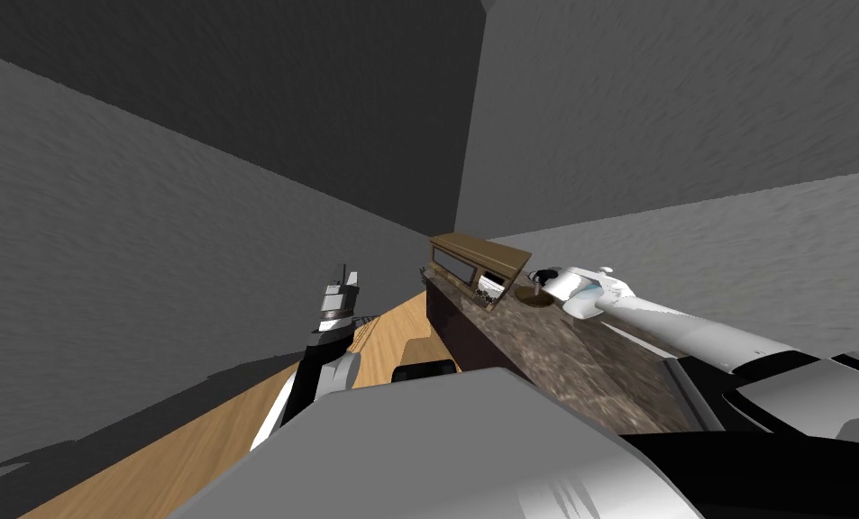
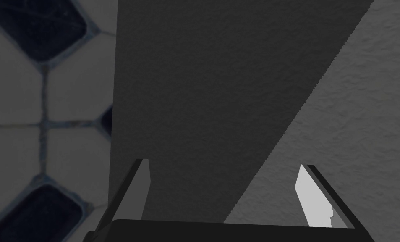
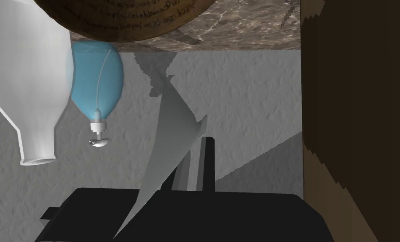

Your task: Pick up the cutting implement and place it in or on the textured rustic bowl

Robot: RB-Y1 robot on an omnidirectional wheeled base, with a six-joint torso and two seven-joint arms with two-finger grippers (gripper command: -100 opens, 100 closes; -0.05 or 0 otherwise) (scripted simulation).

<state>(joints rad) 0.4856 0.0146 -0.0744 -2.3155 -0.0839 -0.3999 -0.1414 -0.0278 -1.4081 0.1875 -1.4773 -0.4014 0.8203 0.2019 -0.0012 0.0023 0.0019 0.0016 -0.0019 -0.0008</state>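
Note:
My right gripper (image 3: pixel 198 145) is shut on a knife, whose light grey blade (image 3: pixel 169 138) slants across the fingers. Just beyond the blade's tip lies the brown textured bowl (image 3: pixel 132 19), resting on a mottled brown stone counter (image 3: pixel 245 29). The head view puts the bowl (image 1: pixel 535 296) at the counter's far end, with my right forearm (image 1: pixel 689 332) stretched out to it. My left gripper (image 1: pixel 342 279) is raised over the wooden floor, off the counter's left side, and its fingers (image 2: pixel 310 197) stand open with nothing between them.
A white vase (image 3: pixel 22 84) and a blue spray bottle (image 3: pixel 96 82) stand close beside the bowl. A brown wooden box (image 1: pixel 474 261) sits at the counter's far end, near the bowl. Grey walls close in behind the counter (image 1: pixel 562 360).

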